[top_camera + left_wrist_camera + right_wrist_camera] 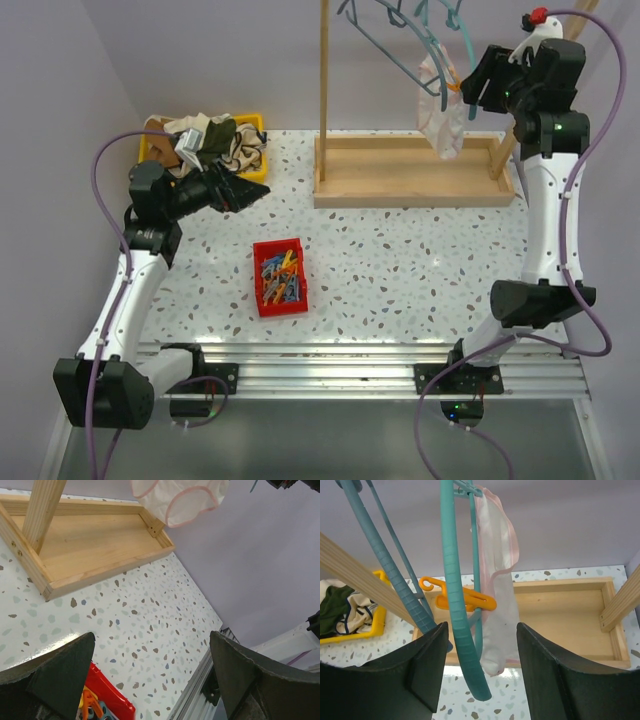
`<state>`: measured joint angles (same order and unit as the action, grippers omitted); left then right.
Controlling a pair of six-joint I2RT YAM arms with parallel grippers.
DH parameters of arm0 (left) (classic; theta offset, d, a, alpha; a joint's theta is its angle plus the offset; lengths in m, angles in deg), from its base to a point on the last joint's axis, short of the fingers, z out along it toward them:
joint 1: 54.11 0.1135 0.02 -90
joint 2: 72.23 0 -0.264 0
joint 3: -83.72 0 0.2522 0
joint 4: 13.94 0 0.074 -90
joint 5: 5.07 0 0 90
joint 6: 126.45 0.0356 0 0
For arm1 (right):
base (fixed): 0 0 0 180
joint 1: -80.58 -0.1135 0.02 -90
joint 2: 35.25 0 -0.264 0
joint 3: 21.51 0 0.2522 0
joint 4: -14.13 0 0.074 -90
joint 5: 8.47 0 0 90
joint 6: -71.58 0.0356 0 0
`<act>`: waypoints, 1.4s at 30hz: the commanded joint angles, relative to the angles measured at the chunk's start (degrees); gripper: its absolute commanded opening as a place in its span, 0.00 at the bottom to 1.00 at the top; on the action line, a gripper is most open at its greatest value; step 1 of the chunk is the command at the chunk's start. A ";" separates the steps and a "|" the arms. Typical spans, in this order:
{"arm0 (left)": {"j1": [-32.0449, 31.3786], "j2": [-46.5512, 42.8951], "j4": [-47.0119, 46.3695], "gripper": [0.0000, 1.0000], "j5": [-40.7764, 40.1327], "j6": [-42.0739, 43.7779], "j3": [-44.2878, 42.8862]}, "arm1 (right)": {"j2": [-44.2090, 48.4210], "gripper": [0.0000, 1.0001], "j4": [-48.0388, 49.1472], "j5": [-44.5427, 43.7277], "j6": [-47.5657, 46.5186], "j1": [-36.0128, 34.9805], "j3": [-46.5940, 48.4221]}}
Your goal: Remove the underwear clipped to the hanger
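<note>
A speckled desk [420, 270] is being viewed from above, with two robot arms mounted at its near edge. A wooden rack [400, 190] is standing at the far edge, right of centre, its tray base resting on the desk. Teal hangers [452, 580] are dangling from the top of the rack.

The white underwear [440, 115], edged in pale pink, is hanging from one hanger above the right end of the tray, well clear of the desk. An orange clip [465, 600] is lying across the hanger's bars, right against the fabric.

The right arm is reaching up high, and the right pincer [468, 92] is hovering at the underwear. In the right wrist view its fingers are standing partly apart, with a teal hanger bar and the lower end of the underwear between them. Whether either finger is touching them cannot be told.

The left pincer [258, 192] is gaping wide and holding nothing, well above the left part of the desk.

A yellow bin [152, 150] is sitting in the far left corner, holding crumpled clothes, among them beige briefs [240, 152] with dark trim. A red bin [258, 290] of coloured clothespins [280, 278] is sitting near the middle of the desk.
</note>
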<state>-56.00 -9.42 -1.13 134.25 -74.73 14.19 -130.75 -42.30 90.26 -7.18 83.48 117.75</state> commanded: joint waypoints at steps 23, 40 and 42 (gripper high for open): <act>0.31 -0.40 -4.76 1.00 -0.01 -1.35 2.51 | -3.99 0.00 0.22 -4.42 -1.49 -2.37 7.12; 0.31 2.67 -6.69 1.00 0.25 -2.50 0.57 | 3.38 0.00 0.76 -8.64 -1.22 -2.37 6.45; 0.31 2.85 -7.57 1.00 0.08 -3.11 1.01 | 5.41 0.00 -0.04 -10.75 -1.05 -2.46 3.81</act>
<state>-56.00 -6.93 -4.21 134.20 -76.46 16.40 -131.50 -44.38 82.78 -8.01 80.96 123.15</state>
